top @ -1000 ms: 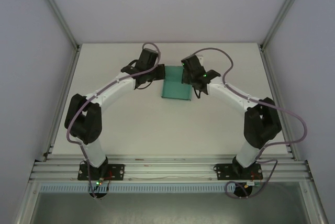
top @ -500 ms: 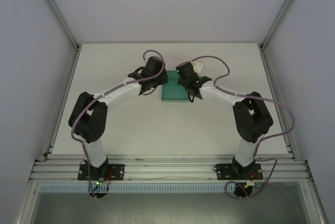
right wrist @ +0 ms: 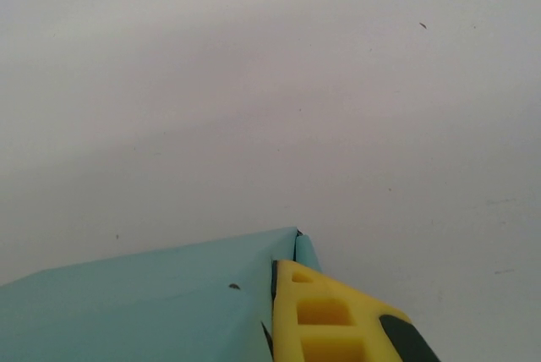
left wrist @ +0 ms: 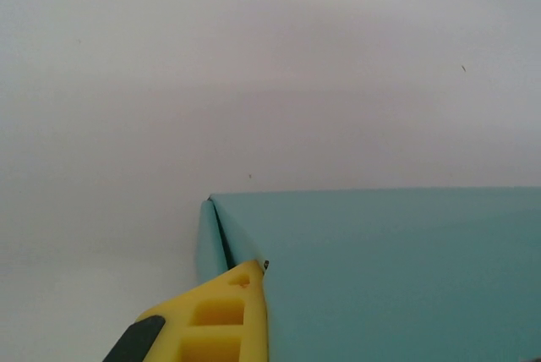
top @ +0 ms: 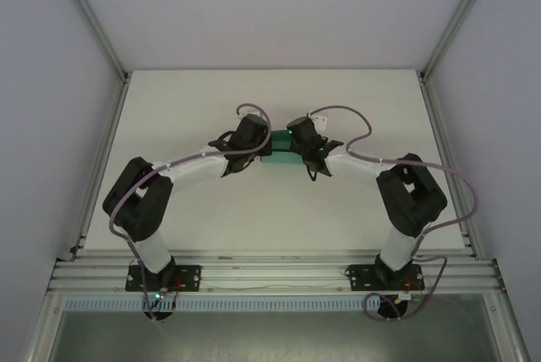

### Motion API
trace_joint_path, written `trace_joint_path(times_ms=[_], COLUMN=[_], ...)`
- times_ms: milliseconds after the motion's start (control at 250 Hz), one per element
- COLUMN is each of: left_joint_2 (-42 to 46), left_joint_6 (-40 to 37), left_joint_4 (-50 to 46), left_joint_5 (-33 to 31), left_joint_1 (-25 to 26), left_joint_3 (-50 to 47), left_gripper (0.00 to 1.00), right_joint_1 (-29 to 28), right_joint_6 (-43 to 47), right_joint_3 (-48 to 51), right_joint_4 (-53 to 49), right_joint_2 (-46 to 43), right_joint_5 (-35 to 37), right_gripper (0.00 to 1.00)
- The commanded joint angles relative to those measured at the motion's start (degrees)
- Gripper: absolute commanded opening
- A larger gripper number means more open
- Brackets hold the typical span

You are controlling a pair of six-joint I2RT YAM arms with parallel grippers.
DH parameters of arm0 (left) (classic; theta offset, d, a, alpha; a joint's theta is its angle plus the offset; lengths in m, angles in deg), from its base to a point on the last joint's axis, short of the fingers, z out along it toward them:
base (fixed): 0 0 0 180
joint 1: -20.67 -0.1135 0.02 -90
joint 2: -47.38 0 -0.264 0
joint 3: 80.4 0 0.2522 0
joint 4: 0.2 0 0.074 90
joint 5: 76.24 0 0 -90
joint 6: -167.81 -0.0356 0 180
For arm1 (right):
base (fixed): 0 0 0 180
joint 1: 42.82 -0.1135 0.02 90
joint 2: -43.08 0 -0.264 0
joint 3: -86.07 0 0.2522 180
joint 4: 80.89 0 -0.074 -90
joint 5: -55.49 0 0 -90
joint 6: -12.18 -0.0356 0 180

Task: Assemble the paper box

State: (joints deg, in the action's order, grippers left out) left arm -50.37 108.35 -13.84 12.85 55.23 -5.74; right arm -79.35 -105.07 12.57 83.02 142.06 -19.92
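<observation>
The teal-green paper box lies at the table's middle, mostly covered by both wrists, with a narrow strip showing between them. My left gripper sits at its left end. In the left wrist view one yellow finger wedges into the slit between a side flap and the big panel of the box, which hides the other finger. My right gripper mirrors this at the right end: its yellow finger presses the corner flap of the box. Both look shut on the card.
The white table stretches around the box, bounded by aluminium frame posts and grey walls left and right. Cables loop above both wrists. The arm bases stand on the rail at the near edge.
Both wrists have closed in over the box and moved slightly nearer. The wide teal sheet seen a second ago now shows as a narrow strip between them.
</observation>
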Motion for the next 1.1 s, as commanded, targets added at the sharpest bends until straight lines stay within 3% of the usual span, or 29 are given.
trace_joint_path(times_ms=[0,60,164,232,512,596,720,859,1095], left_joint_2=[3.1,4.2,5.6,6.2,11.5,13.1,13.6,12.3,3.4], left_joint_6=[-0.7,-1.1,-1.3,-1.1,-2.0,-1.4,3.0,7.2,9.9], left_joint_4=[1.7,1.9,-0.5,-3.3,-11.8,-15.1,-22.2,-23.9,-16.7], left_joint_5=[2.8,3.2,2.9,2.2,2.8,2.0,-2.4,-1.2,12.8], left_joint_1=[0.9,1.1,1.2,1.1,1.2,1.2,0.1,-4.6,-11.0], left_joint_3=[-3.5,-4.1,-3.1,-1.8,0.3,0.9,4.5,7.8,8.9], left_gripper=[0.00,0.01,0.16,0.21,0.74,1.00,1.00,1.00,1.00], right_joint_1=[-0.2,-0.7,-1.2,-1.3,-1.8,-2.3,-3.3,-4.5,-7.3], right_joint_6=[1.1,2.4,3.9,4.7,6.5,7.6,9.6,11.1,12.1], right_joint_3=[3.2,4.4,7.0,9.1,13.1,13.3,13.1,13.0,12.3], right_joint_4=[-0.7,0.4,2.4,4.2,6.3,6.9,8.2,9.7,11.5], right_joint_2=[-1.2,-2.1,-3.3,-4.3,-5.5,-5.4,-5.2,-4.5,-1.6], right_joint_5=[1.5,2.5,3.8,4.0,6.2,6.4,7.1,7.4,10.6], right_gripper=[0.04,0.04,0.04,0.05,0.05,0.05,0.05,0.06,0.08])
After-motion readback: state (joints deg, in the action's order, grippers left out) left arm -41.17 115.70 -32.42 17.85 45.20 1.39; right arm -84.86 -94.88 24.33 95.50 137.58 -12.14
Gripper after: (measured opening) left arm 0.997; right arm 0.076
